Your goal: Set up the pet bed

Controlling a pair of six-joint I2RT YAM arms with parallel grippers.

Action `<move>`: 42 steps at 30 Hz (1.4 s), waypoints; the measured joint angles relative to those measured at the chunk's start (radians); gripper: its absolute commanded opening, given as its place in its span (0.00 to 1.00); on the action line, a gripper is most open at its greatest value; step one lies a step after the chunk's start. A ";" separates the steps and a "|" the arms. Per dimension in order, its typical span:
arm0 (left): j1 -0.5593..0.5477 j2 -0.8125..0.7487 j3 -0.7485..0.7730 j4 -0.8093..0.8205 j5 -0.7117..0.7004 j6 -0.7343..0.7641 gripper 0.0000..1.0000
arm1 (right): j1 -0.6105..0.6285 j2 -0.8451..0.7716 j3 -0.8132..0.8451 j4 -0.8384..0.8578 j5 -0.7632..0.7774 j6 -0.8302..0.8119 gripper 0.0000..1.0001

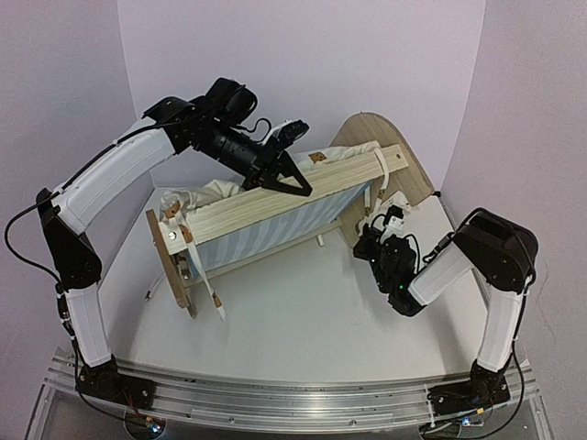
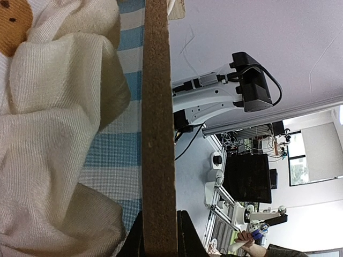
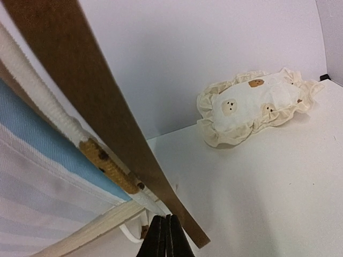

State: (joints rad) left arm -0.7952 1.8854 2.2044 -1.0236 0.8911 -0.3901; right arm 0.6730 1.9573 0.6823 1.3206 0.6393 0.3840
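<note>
The pet bed [image 1: 275, 225] stands tipped up on one long side on the table [image 1: 312, 321], its blue-and-white striped base facing the arms and its rounded headboard [image 1: 371, 133] at the far right end. The left arm [image 1: 119, 174] reaches over from above, and the left jaws are clamped on the upper side rail [image 1: 321, 179] at about its middle; the wrist view shows a finger on each face of the thin wooden edge. The cream cushion [image 2: 53, 134] is bunched against the striped fabric on the far side of the frame. The right arm [image 1: 459, 261] sits low beside the headboard end. The right jaws are pressed together on a white tie cord, their tips just beside a wooden board. The small pillow [image 3: 252, 104] lies on the table near the back wall, well apart from the frame. To my eye the frame is light and stiff, so the rails are the place to grip it, since the fabric base would only sag. Held by one pinch at mid-rail, though, it could swing or pivot as it is laid flat, and a steadying touch at the headboard end would help. The cushion and pillow look soft and floppy. I would take each by an edge or its frill and expect it to drape.
</note>
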 measured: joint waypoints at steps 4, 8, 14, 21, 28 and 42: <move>-0.003 0.000 0.000 -0.006 0.005 0.007 0.00 | 0.000 -0.069 -0.092 -0.006 -0.067 0.011 0.00; -0.005 -0.004 -0.012 -0.017 0.003 0.041 0.00 | 0.000 -0.173 -0.188 -0.004 -0.135 0.027 0.00; -0.026 -0.038 -0.068 -0.060 -0.029 0.151 0.00 | 0.012 -0.362 -0.349 -0.045 -0.203 0.077 0.00; -0.031 -0.058 -0.117 -0.104 -0.070 0.301 0.00 | 0.061 -0.637 -0.473 -0.315 -0.245 0.165 0.00; -0.029 -0.061 -0.243 -0.055 -0.183 0.525 0.00 | 0.089 -0.893 -0.547 -0.670 -0.290 0.249 0.00; -0.020 -0.038 -0.519 0.212 -0.342 0.820 0.00 | 0.090 -1.010 -0.501 -1.120 -0.497 0.295 0.00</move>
State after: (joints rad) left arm -0.8150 1.8477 1.6852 -0.8120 0.5486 0.4301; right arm 0.7631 0.9470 0.1815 0.2004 0.1419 0.6793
